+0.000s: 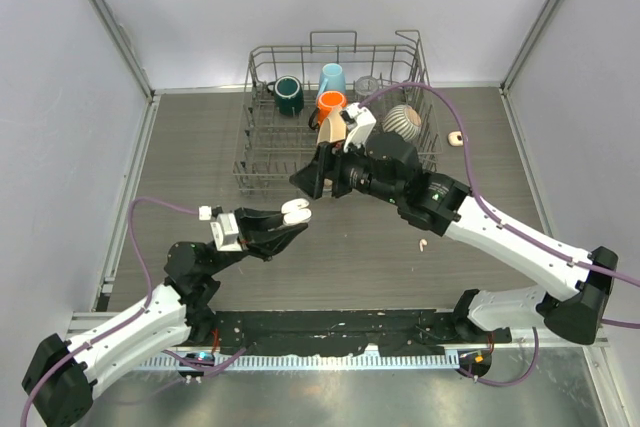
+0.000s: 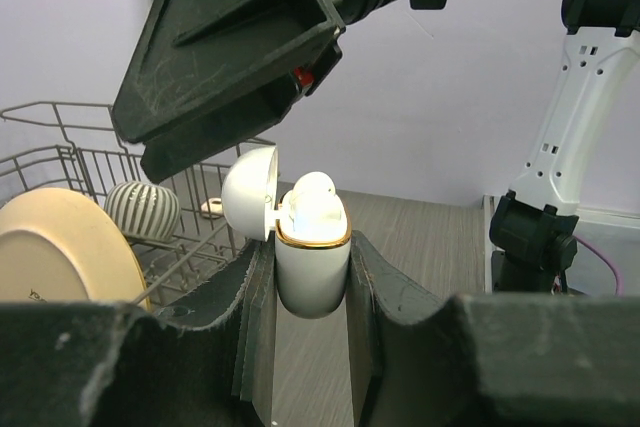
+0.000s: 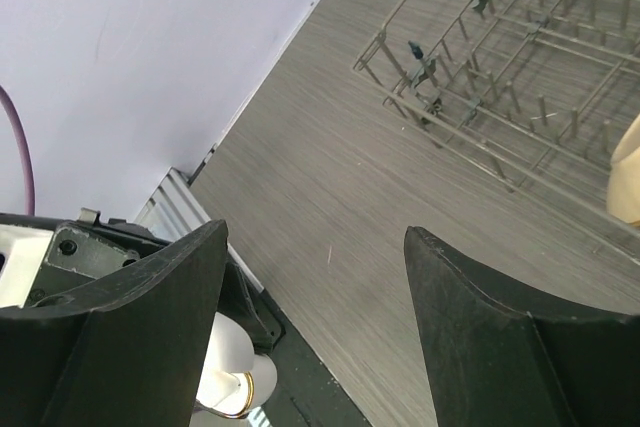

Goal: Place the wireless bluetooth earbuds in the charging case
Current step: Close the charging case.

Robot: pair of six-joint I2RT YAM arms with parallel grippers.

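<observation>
My left gripper is shut on the white charging case, held upright above the table. The case's lid is swung open to the left, and a white earbud sits in its gold-rimmed top. My right gripper hovers just above and behind the case, open with nothing between its fingers. In the right wrist view the case shows below the left finger. One more earbud lies on the table, near the right forearm, and a larger pale object lies right of the rack.
A wire dish rack stands at the back centre with a green mug, a blue mug, an orange mug, a striped bowl and a beige plate. Walls close in the table on three sides.
</observation>
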